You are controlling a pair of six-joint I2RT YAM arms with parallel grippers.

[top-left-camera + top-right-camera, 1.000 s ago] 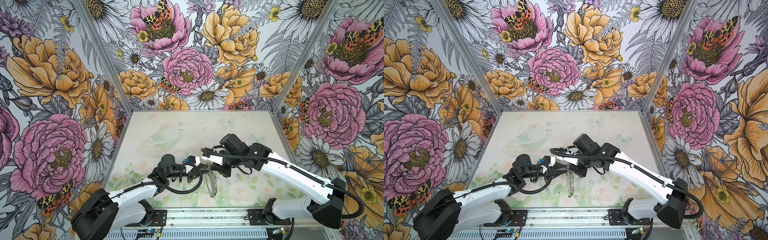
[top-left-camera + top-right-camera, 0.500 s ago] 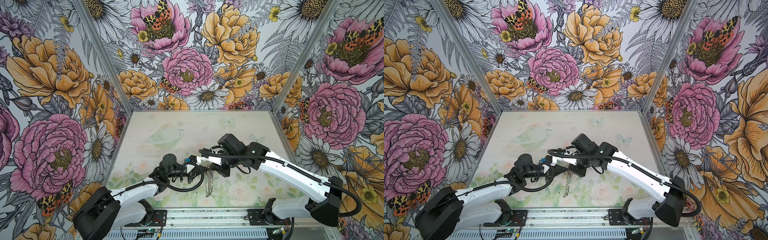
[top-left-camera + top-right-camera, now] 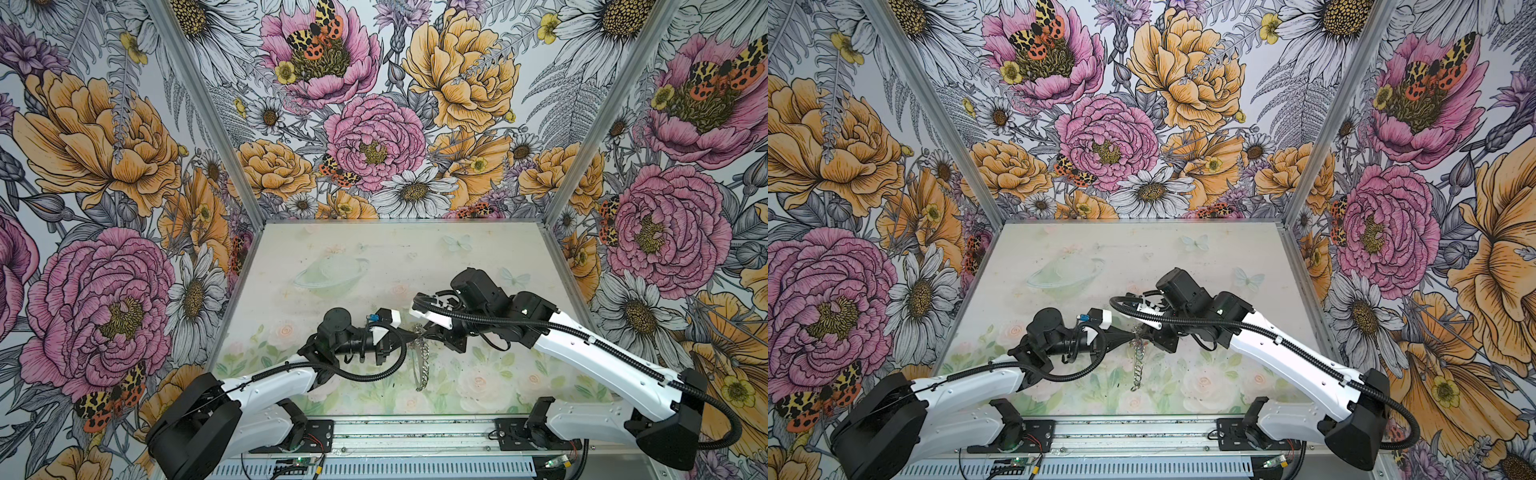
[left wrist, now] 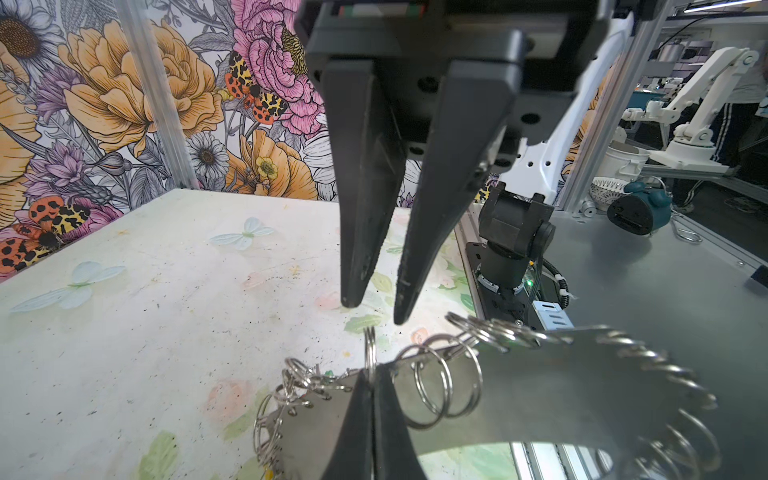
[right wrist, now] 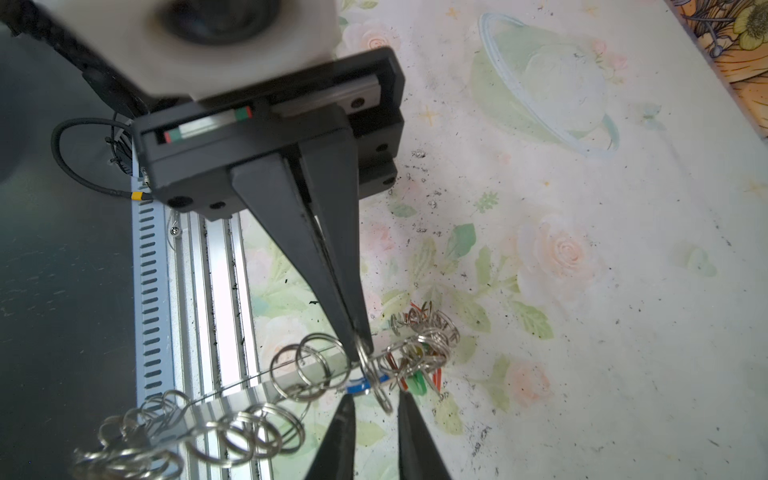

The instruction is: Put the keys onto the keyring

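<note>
Grey metal keyring (image 4: 540,386) hangs edge-on above the table (image 3: 374,257) because your left gripper (image 5: 360,347) pinches a silver ring at its rim, likely presenting the keys (image 5: 417,376) bunched alongside to your slightly parted right gripper (image 4: 372,309).

worktop (image 3: 374,249): pale printed surface with 1 ringed planet print (image 3: 330,272). Butterflies (image 3: 457,242) are printed right of the planet, roses (image 3: 478,380) and leaves on its near side. Loose black specks (image 5: 419,195) lie on the surface, densest just in front of the planet. The keyring (image 3: 420,361) hangs edge-on in front of the planet; can't tell if its low end touches.
</note>
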